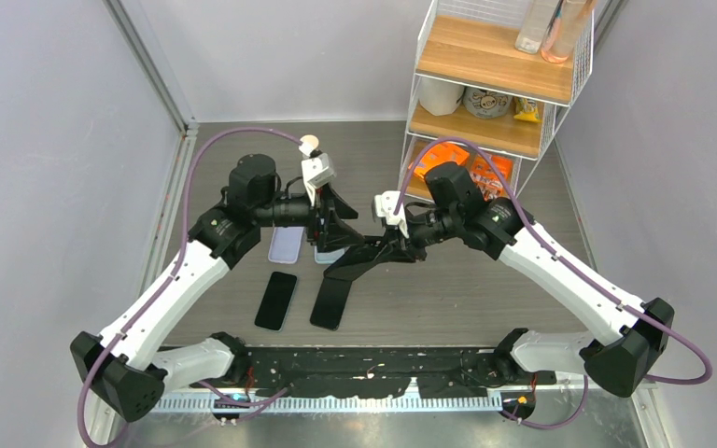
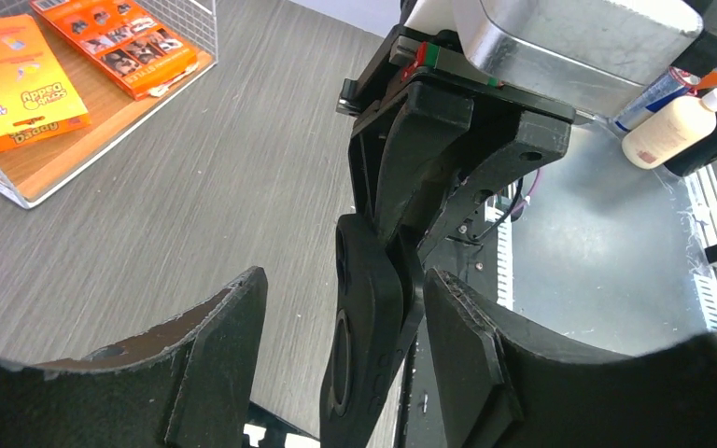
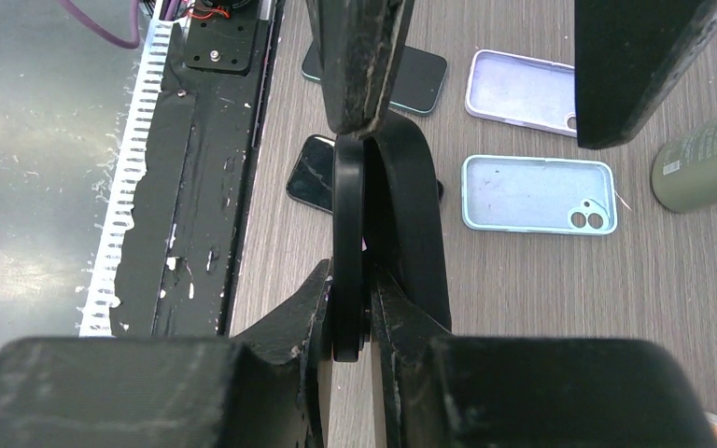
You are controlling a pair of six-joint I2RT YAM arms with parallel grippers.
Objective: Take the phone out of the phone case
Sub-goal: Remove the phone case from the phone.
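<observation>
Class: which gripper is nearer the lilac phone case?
Left. The left gripper hovers just beside the lilac case; the right gripper sits farther off, clamping a black case.

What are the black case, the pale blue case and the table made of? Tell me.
Black case: matte, bowing in a curve, so probably soft rubber or silicone.
Pale blue case: smooth satin sheen, likely silicone or soft plastic.
Table: grey wood-grain print, probably laminate.

- Grey wood-grain tabletop [image 1: 541, 308] under me, across the middle of the frame.
- Plain pale walls [image 1: 56, 140] left and right.
- White wire shelf [image 1: 471, 51] with wooden boards, upper right.
</observation>
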